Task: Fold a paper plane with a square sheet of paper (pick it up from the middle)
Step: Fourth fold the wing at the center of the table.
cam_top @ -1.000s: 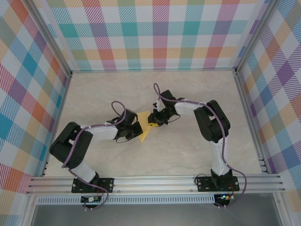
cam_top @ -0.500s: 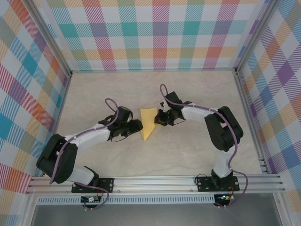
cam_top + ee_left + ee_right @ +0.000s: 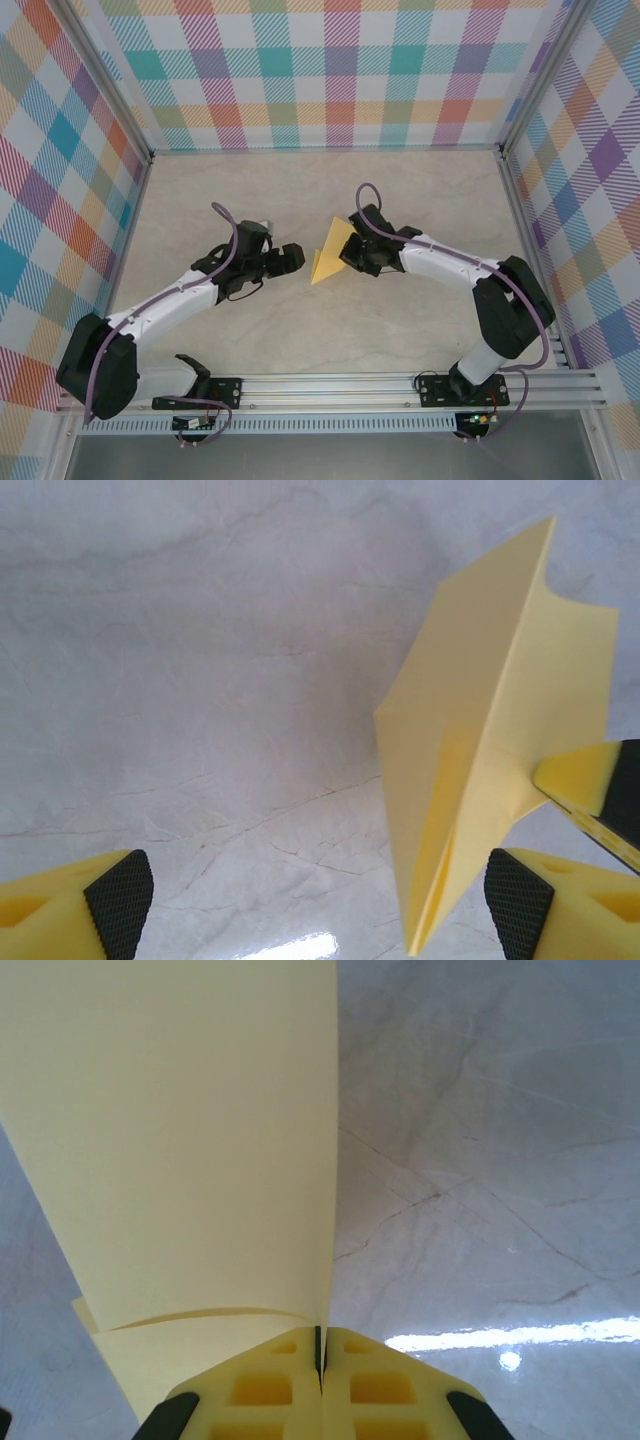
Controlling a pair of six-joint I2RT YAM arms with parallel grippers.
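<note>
From the right wrist, the right tool [image 3: 320, 1345] is seen pinching an edge of the smooth yellow paper plane [image 3: 190, 1140]. The left wrist view adds its pointed, creased wedge over the glossy marbled bench [image 3: 200, 680], beside the left tool [image 3: 320, 895], which is spread wide.

The paper plane [image 3: 330, 262] is plain pale yellow against a cream tabletop [image 3: 400, 330] marbled with faint grey-brown veins. The left claw [image 3: 320, 900] and right claw [image 3: 321, 1350] are bright yellow, the left one's pads [image 3: 120, 905] black and dimpled. The left arm [image 3: 165, 305] and right arm [image 3: 450, 265] are black and white with purple cables [image 3: 228, 235], and the walls [image 3: 340, 70] carry a teal, orange, purple, pink and yellow plaid on white.
</note>
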